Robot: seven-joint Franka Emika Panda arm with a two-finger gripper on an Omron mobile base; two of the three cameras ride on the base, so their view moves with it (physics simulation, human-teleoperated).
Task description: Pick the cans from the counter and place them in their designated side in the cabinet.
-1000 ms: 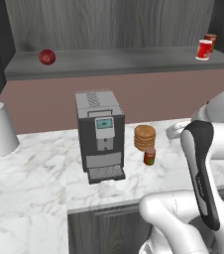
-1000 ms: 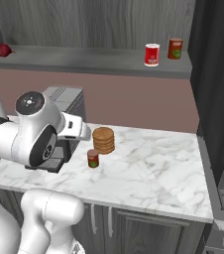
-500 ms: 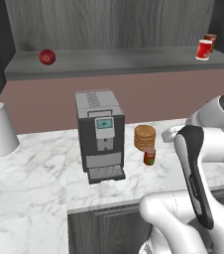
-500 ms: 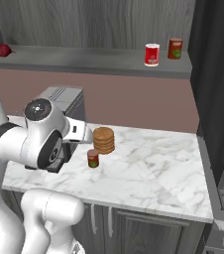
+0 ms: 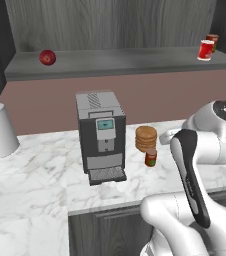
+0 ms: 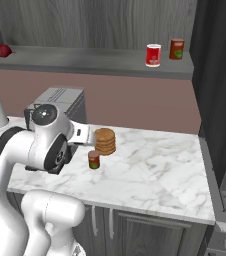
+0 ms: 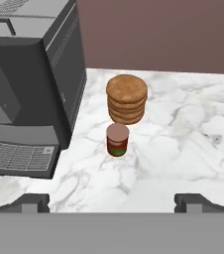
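Cans number 3: a dark red-brown can (image 7: pixel 117 139) with a green label stands upright on the marble counter (image 7: pixel 193 144), just in front of a stack of tan discs (image 7: pixel 127 98) and right of the coffee machine (image 7: pixel 29 84). 2 more cans (image 6: pixel 153 55) stand on the cabinet shelf (image 6: pixel 85 60). End effector (image 7: pixel 112 201) hovers wide open, empty, short of the counter can.

Arm (image 5: pixel 200 150) showing glossy white rounded shells, dark grey joint caps and a black strip running along one link (image 5: pixel 191 187).
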